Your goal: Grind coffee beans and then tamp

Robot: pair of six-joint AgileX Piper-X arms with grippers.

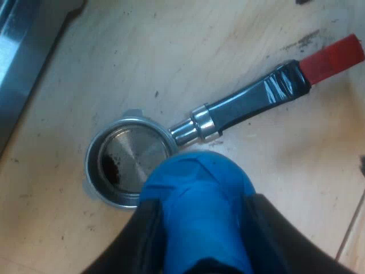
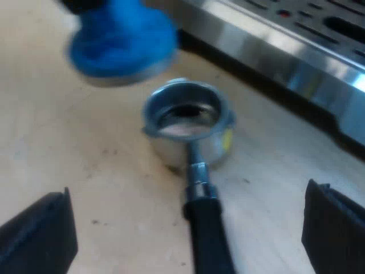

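The left jaws are clamped on the blue tamper [image 1: 199,194], one black finger [image 1: 145,240] on each side of its body, so they stand only as far apart as the tamper is wide. The tamper hangs over the near edge of the holder [image 1: 131,162], covering part of the basket's rim where the handle joins. From the right wrist view the tamper [image 2: 122,40] is clear of the holder [image 2: 188,123], just beside its rim and not seated in the basket. The right jaws are spread wide and hold nothing; their fingers [image 2: 40,234] stand well apart on either side of the handle, touching neither it nor the table [image 2: 85,160]. The holder lies loose on the table [image 1: 171,57], basket mouth up, its floor mostly bare metal with a small dark patch at one side. Its dark handle [image 1: 251,105] runs away from the basket flat along the table and ends in the red tip [image 1: 333,57]. Dark specks are scattered on the wood near that tip. The machine [image 2: 296,51] stands close behind the basket, its steel front and slotted tray just beyond it; its edge [image 1: 23,45] also shows near the basket.
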